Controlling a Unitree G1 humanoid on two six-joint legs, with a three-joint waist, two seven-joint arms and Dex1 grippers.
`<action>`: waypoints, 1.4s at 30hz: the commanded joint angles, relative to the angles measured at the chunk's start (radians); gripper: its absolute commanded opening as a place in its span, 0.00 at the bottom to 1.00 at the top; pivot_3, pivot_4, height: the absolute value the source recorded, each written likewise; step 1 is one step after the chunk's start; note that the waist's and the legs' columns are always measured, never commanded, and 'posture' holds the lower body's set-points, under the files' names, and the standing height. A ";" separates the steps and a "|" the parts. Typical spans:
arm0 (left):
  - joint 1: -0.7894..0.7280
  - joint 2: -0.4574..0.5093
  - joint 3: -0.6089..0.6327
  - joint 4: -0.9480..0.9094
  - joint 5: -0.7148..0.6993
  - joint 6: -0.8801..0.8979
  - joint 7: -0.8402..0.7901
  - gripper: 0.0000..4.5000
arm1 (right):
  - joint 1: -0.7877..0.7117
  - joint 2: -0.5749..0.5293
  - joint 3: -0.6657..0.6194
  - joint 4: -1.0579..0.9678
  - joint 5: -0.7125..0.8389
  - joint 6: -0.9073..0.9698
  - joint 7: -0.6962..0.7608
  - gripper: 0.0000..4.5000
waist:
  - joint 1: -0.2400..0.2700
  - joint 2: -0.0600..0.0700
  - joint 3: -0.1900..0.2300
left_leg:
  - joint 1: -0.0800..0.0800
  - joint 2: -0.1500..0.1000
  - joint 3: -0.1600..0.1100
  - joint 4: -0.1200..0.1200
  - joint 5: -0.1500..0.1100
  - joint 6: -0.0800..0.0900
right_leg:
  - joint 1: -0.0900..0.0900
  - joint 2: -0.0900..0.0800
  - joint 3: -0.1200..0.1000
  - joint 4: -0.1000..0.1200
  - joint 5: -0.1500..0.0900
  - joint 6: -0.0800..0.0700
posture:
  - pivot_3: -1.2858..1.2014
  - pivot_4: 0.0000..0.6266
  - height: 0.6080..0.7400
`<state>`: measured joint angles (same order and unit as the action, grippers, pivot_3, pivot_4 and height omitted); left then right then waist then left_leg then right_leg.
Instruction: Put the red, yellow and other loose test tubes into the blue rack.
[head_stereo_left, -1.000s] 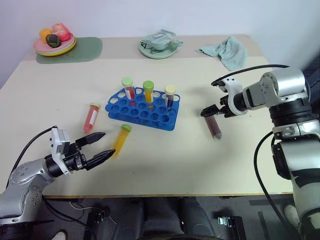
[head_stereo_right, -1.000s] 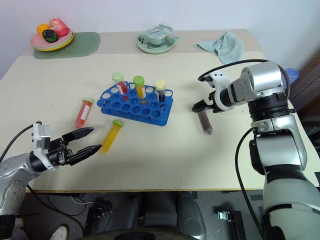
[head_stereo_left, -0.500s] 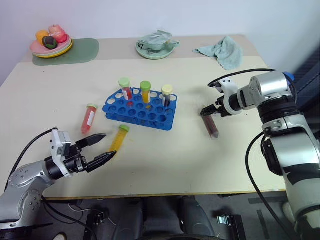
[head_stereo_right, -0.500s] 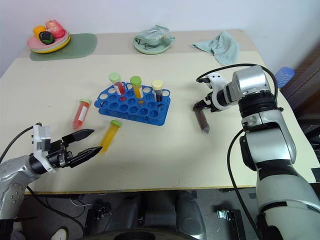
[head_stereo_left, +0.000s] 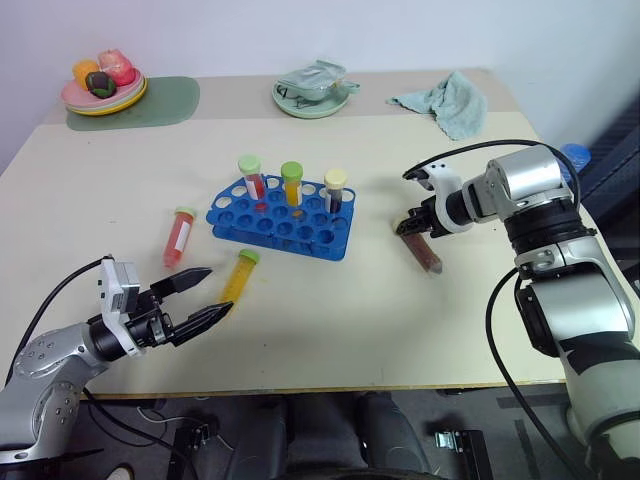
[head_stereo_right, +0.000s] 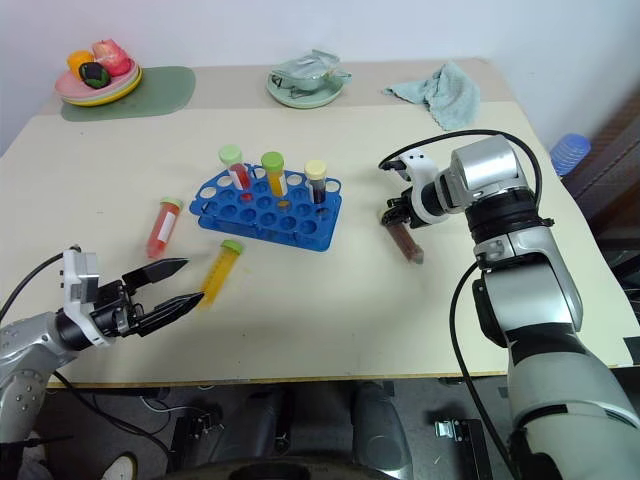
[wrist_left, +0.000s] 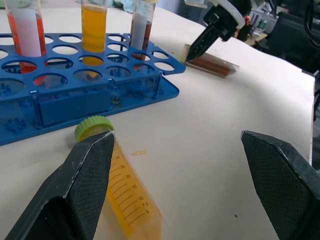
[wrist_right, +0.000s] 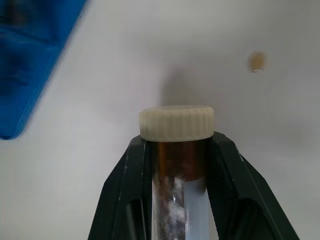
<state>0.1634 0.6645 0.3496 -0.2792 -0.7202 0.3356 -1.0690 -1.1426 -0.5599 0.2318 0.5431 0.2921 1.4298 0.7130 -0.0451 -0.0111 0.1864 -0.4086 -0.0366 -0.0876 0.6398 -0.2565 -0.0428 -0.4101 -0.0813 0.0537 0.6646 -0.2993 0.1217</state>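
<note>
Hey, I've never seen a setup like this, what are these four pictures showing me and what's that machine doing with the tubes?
It is a two-armed humanoid robot at a table. The two wide pictures come from cameras in its head, looking down over its arms. The two close-ups come from cameras on its wrists.

On the table stands a blue rack with three capped tubes upright in it. A red tube and a yellow tube lie loose beside it. Farther back are a plate of toy food, a green dish and a cloth.

The right gripper is shut on a brown tube, just under its cream cap, as the right wrist picture shows. The left gripper hangs open near the yellow tube, holding nothing.
</note>
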 joint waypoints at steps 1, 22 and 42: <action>-0.010 0.011 0.021 -0.022 -0.016 -0.001 0.000 0.92 | 0.016 -0.003 -0.071 -0.134 0.042 0.038 -0.007 0.21 | 0.001 0.000 0.000 | 0.000 0.000 0.000 0.000 0.000 0.000 | 0.000 0.000 0.000 0.000 0.000 0.000 | 0.52 0.24 1.00; -0.039 0.008 0.008 -0.009 -0.009 0.003 -0.004 0.92 | 0.144 0.010 -0.212 -0.396 0.198 0.042 0.009 0.21 | 0.001 0.000 0.000 | 0.000 0.000 0.000 0.001 0.000 0.000 | 0.000 0.000 0.000 0.000 0.000 0.000 | 0.52 0.24 1.00; -0.022 -0.018 0.004 -0.028 -0.008 -0.005 0.020 0.92 | 0.355 0.413 -0.541 -0.656 0.413 -0.559 -0.004 0.21 | 0.001 0.000 0.000 | 0.000 0.001 -0.001 0.001 0.000 0.000 | 0.000 0.000 0.000 0.000 0.000 0.000 | 0.52 0.24 1.00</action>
<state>0.1348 0.6490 0.3441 -0.2780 -0.7208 0.3412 -1.0569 -0.8105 -0.1740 -0.3205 -0.0598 0.7229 1.0132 0.7089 -0.0444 -0.0115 0.1861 -0.4087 -0.0357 -0.0882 0.6407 -0.2566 -0.0427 -0.4095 -0.0816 0.0534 0.6652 -0.2992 0.1219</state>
